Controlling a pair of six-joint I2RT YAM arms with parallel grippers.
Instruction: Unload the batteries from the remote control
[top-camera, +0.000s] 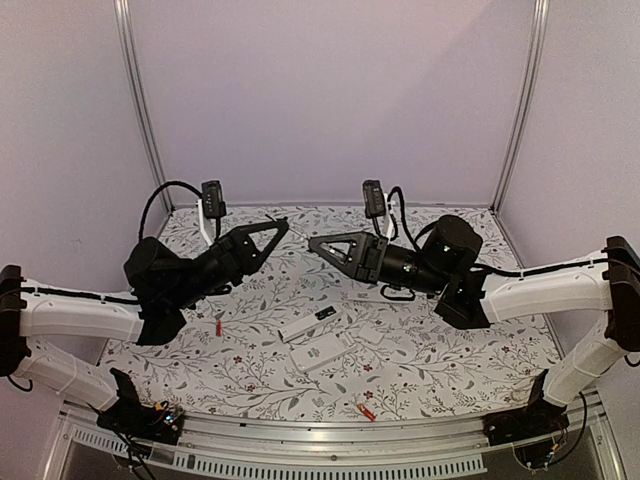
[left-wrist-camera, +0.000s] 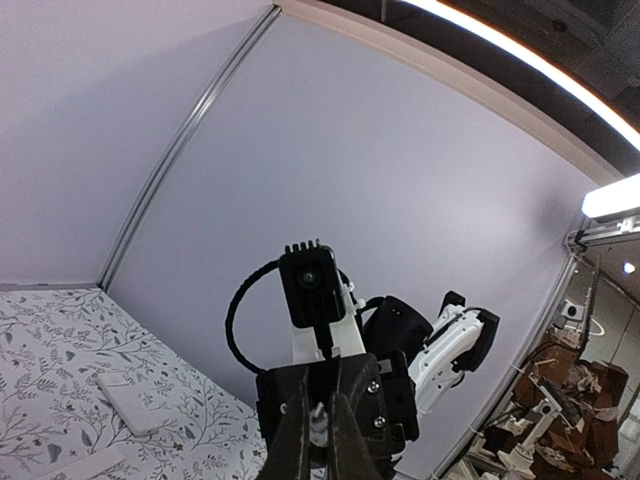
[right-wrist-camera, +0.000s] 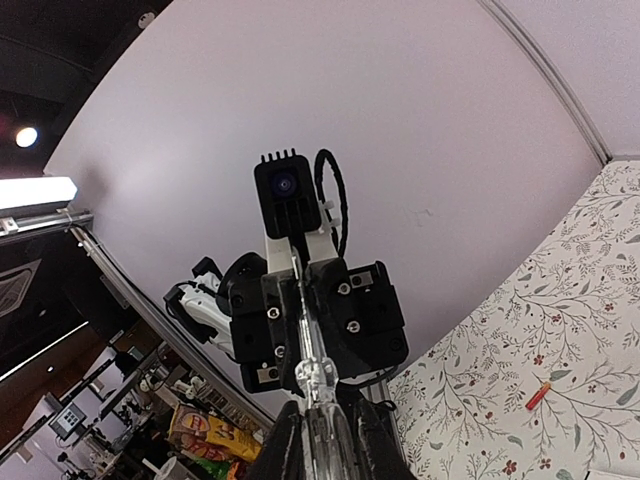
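Observation:
Both arms are raised above the table with their tips meeting. My right gripper (top-camera: 313, 243) (right-wrist-camera: 325, 432) is part open around the clear handle of a screwdriver (right-wrist-camera: 318, 378). Its thin shaft runs straight into my left gripper (top-camera: 283, 227) (left-wrist-camera: 322, 410), which is shut on the metal end (left-wrist-camera: 320, 425). Two white remotes lie on the floral table below: one (top-camera: 308, 325) shows a dark opening at its far end, the other (top-camera: 321, 350) lies beside it. A red battery (top-camera: 219, 327) lies left of them. An orange-red battery (top-camera: 366, 411) (right-wrist-camera: 538, 396) lies near the front edge.
A white piece (top-camera: 383, 293) lies on the table under the right arm. The left wrist view shows a white remote (left-wrist-camera: 135, 403) on the floral cloth. Metal frame posts (top-camera: 140, 100) stand at the back corners, with plain walls around.

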